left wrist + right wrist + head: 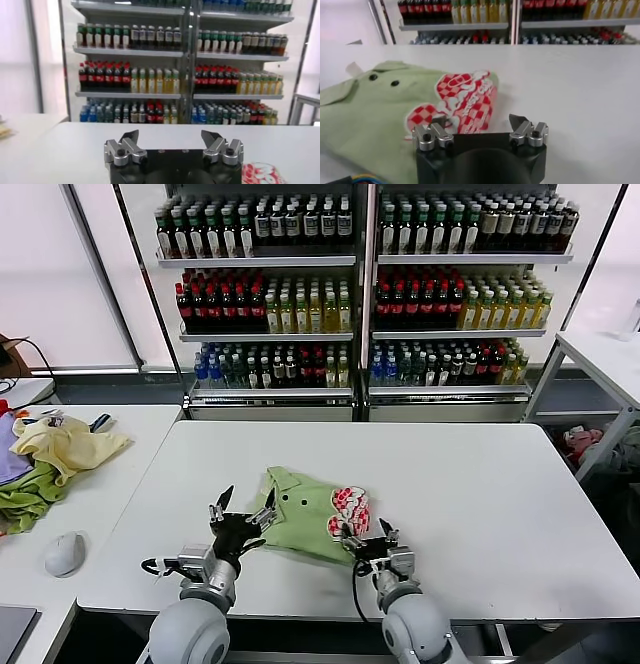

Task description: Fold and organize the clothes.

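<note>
The clothes, a light sage-green shirt (300,522), lie folded in a compact bundle on the white table (480,484), collar toward the left and the red-and-white patch (350,509) on its right end. My left gripper (247,502) hovers open at the shirt's left edge, holding nothing. In the left wrist view its fingers (170,135) stand wide apart over bare table, with the patch (260,174) just showing. My right gripper (366,532) is open at the shirt's near right corner. The right wrist view shows that gripper (479,121) just short of the patch (462,97) and the shirt (370,117).
A pale yellow garment (65,446) and a darker olive one (25,502) lie on the left table, with a grey mouse (65,552) nearer me. Bottle shelves (360,284) stand behind the table. Another white table (600,354) is at the right.
</note>
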Robot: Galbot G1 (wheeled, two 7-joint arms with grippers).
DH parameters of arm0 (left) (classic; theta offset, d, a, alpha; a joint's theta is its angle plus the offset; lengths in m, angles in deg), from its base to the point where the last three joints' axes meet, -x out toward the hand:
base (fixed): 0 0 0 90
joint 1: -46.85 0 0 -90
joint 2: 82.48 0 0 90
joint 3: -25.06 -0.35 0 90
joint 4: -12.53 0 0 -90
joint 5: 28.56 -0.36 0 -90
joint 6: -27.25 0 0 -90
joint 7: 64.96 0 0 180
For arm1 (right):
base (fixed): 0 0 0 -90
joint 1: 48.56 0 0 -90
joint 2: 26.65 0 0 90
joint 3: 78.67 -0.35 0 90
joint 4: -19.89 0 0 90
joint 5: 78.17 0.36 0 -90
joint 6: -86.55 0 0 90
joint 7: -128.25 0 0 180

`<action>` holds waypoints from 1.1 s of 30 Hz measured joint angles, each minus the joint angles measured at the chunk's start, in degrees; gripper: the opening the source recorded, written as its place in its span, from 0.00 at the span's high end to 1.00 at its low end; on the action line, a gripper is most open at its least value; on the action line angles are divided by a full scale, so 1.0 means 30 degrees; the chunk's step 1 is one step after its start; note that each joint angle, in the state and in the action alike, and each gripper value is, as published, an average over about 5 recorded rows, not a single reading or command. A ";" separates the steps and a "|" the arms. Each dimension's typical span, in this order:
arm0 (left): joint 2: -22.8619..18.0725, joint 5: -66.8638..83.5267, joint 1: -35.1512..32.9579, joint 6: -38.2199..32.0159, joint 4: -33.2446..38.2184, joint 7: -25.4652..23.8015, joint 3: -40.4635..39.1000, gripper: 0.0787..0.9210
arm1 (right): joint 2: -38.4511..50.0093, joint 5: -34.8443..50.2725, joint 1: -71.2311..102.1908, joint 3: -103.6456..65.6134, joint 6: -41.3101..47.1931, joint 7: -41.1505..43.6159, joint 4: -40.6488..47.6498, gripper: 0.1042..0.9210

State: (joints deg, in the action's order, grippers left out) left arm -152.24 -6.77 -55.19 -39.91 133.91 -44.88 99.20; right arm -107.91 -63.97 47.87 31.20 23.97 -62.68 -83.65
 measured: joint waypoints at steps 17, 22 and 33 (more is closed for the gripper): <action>0.0176 -0.0218 -0.0629 0.0022 0.0535 0.0050 0.0286 0.12 | 0.0602 0.0397 -0.1543 0.0100 -0.0101 0.0662 0.1563 0.72; 0.0125 -0.0249 -0.0598 0.0101 0.0549 0.0045 0.0240 0.12 | 0.1614 0.0413 -0.2395 -0.0438 -0.0037 0.1170 0.2011 0.89; -0.0001 -0.0569 -0.0536 0.0253 0.0508 -0.0043 -0.0169 0.12 | 0.4323 -0.0407 -0.5407 -0.1002 -0.0944 0.3373 0.4145 0.86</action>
State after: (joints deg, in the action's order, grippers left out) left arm -152.24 -8.48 -56.80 -39.15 135.44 -45.01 98.69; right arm -94.94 -65.19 31.65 28.20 21.14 -52.56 -71.22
